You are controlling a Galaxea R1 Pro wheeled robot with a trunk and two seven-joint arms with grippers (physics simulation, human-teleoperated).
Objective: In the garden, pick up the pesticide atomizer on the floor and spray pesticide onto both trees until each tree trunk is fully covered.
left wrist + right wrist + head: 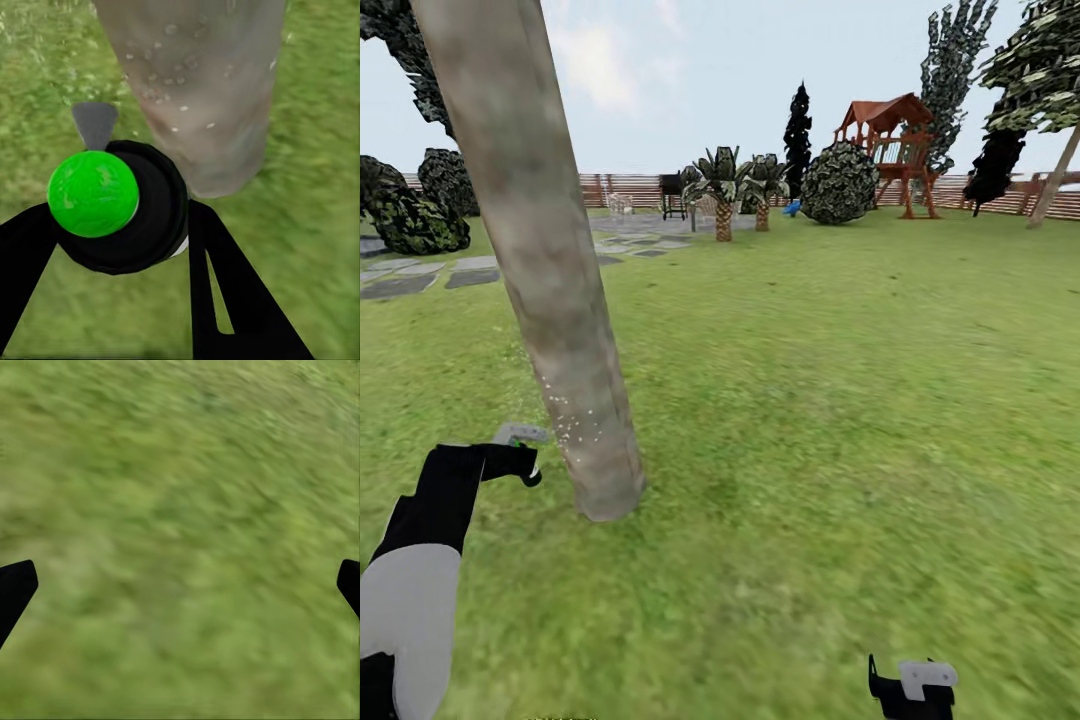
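Our left claw (124, 225) grips the black, green-capped pesticide atomizer (112, 206) at nine o'clock of the speckled, thick pale tree trunk (550, 290), while our right claw (180, 585) gapes wide, empty, over green grass (180, 472).

Tree trunk (550, 290) — on the lawn (810, 420), left of centre, leaning. Atomizer (520, 436) — in the left gripper (525, 462), just left of the trunk's base. Paving (420, 278) — behind, far left. Palm-like plants (738, 190), playset (890, 150) — far back, before the fence (630, 188). Right gripper (912, 690) — low over grass, near right.
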